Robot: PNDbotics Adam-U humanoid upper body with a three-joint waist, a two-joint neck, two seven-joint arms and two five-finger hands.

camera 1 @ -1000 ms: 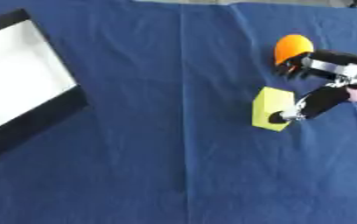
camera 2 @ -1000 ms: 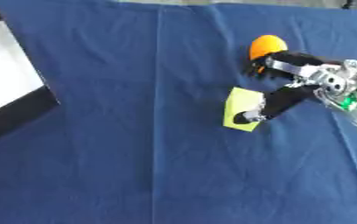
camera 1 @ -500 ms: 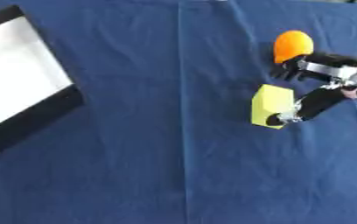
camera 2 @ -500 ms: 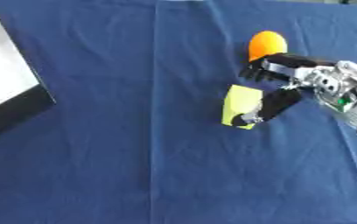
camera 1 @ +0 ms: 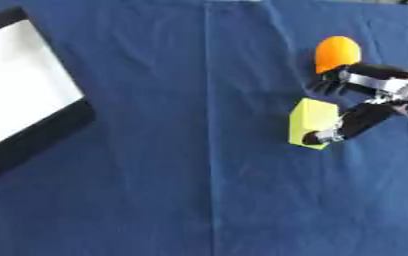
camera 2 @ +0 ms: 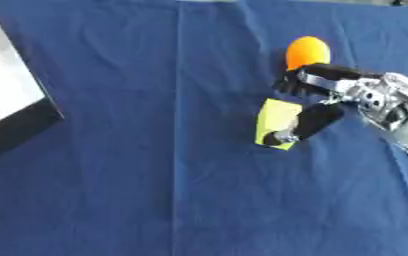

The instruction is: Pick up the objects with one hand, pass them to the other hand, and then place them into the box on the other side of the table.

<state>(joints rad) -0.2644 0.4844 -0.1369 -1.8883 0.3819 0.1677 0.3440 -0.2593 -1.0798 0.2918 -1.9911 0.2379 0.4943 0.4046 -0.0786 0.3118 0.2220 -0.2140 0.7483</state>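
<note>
1. One hand shows, the right hand [camera 2: 330, 92], black with silver joints; it comes in from the right, thumb against the block's near right corner, fingers curled just past its far end, not clearly closed round it.
2. One yellow block [camera 1: 310, 120], boxy and matte, lies on the cloth.
3. One orange ball [camera 1: 337, 51], smooth, sits just beyond the fingers.
4. One black-rimmed box [camera 1: 32, 130] with a white floor sits at far left on the creased blue cloth [camera 1: 181, 190].

One robot hand [camera 2: 330, 95] shows, at the right edge of both views. Its fingers [camera 2: 305, 80] and thumb [camera 2: 305, 125] are black and blocky. A small silver joint sits at the thumb's tip. Behind the fingers, the back of the hand and wrist [camera 2: 398, 110] are silver-grey metal, with round dark fittings set into the casing. The metal parts look boxy and hard-edged.
</note>
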